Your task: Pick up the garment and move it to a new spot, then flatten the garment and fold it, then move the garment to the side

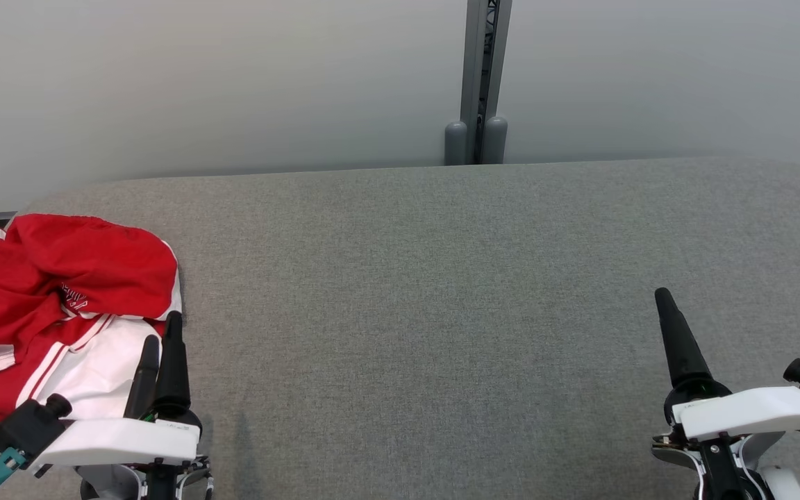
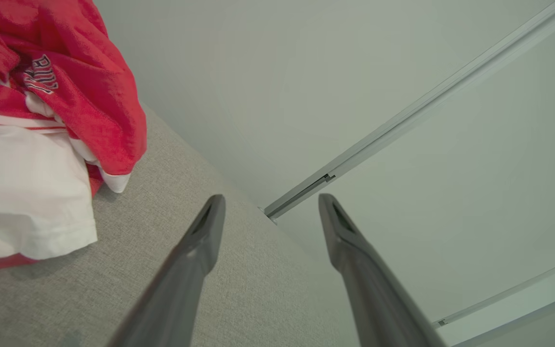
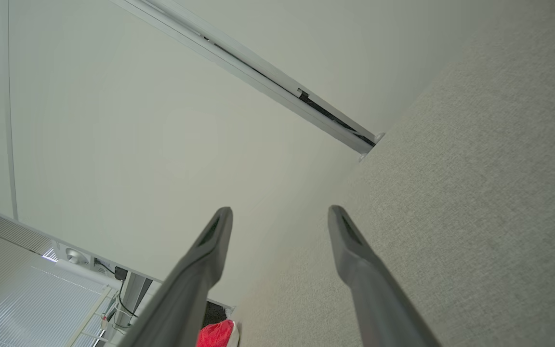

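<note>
A crumpled red and white garment (image 1: 60,305) lies in a heap at the left end of the grey table (image 1: 442,278). It also appears at the upper left of the left wrist view as the garment (image 2: 41,120), and as a small red patch of garment (image 3: 216,333) low in the right wrist view. My left gripper (image 1: 162,333) stands open at the garment's near right edge, its fingers over the white cloth in the head view, with nothing between them. My right gripper (image 1: 664,298) stands open at the lower right, far from the garment, holding nothing.
A pale wall runs behind the table, with a grey upright post (image 1: 480,83) at the back middle. The table's left edge lies just past the garment. Blinds and cables (image 3: 41,289) show beyond the table's end in the right wrist view.
</note>
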Available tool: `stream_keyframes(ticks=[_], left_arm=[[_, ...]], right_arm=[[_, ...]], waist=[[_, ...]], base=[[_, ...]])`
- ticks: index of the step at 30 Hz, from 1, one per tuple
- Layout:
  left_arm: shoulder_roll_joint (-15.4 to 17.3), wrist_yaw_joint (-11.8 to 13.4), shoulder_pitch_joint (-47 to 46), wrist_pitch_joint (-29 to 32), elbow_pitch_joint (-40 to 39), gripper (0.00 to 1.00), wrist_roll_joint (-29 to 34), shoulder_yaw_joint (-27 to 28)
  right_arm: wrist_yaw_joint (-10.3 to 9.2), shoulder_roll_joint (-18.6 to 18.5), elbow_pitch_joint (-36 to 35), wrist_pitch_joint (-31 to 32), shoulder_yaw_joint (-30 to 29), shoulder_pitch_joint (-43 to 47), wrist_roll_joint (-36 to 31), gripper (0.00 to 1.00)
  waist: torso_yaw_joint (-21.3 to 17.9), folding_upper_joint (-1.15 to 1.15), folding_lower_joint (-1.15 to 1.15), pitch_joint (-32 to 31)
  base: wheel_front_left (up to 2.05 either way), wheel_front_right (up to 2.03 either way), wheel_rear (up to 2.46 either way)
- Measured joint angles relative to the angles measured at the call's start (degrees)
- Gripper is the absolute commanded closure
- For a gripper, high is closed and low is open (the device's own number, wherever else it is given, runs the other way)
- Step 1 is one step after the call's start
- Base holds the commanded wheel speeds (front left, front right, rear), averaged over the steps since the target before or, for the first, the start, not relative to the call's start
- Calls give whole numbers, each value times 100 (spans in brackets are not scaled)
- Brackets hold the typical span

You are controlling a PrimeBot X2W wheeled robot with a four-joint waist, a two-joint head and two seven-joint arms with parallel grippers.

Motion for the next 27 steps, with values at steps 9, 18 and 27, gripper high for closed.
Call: stream_keyframes(ticks=[9,18,27], left_arm=[[10,179,1,-162,-52,0,1195,-134],[22,383,1,-338,-62,0,2285,-227],[27,409,1,-470,-66,0,2891,-305]], right_arm=[[0,-1,-14,-158,135,-52,-1234,0],[0,-5,26,-321,179,-93,-2553,0],[1,-4,134,-463,174,-154,-3327,0]], waist=[[2,0,0,-3],[4,0,0,-7],[9,0,0,-11]], base=[[0,0,0],[0,0,0],[0,0,0]])
